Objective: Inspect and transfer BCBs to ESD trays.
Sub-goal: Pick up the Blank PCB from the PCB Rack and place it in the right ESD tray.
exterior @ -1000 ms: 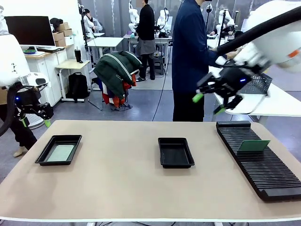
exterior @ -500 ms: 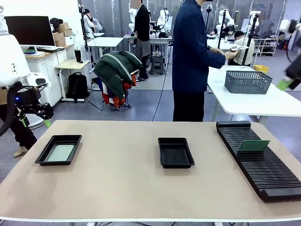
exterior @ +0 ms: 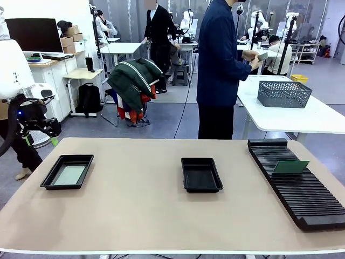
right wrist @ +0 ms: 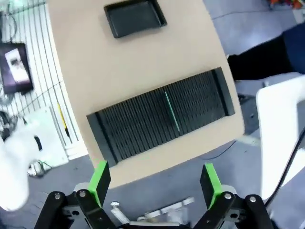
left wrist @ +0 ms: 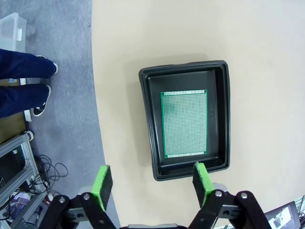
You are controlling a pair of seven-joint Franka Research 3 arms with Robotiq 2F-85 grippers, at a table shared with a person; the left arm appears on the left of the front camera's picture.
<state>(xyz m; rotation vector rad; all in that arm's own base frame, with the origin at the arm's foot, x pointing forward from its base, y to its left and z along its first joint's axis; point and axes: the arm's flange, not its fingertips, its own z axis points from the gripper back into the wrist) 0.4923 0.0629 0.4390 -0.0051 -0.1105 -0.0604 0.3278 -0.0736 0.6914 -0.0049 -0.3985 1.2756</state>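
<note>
One black ESD tray (exterior: pixel 49 181) lies at the table's left with a pale green BCB (exterior: pixel 69 175) flat inside. My left gripper (exterior: pixel 39 141) hovers off the table's left edge, open and empty. From its wrist, the same tray (left wrist: pixel 147 119) and BCB (left wrist: pixel 185 124) lie below the open left gripper (left wrist: pixel 151 183). A second ESD tray (exterior: pixel 201 174) sits mid-table with nothing in it. Another BCB (exterior: pixel 291 167) stands upright in the ribbed rack (exterior: pixel 302 199). High above, my right gripper (right wrist: pixel 155 183) is open over the rack (right wrist: pixel 143 124), its BCB (right wrist: pixel 171 110) edge-on, and a tray (right wrist: pixel 135 18).
A person in dark blue (exterior: pixel 218 70) stands at the far side, turned towards a white table (exterior: pixel 323 116) behind, hands raised with a small flat item. A grey basket (exterior: pixel 284 93) rests on that table. Bare tabletop (exterior: pixel 135 205) spreads between the trays.
My right arm has swung up and away to the right, leaving the front view. The left arm has stayed still. The person has drawn both hands closer in at the back table.
</note>
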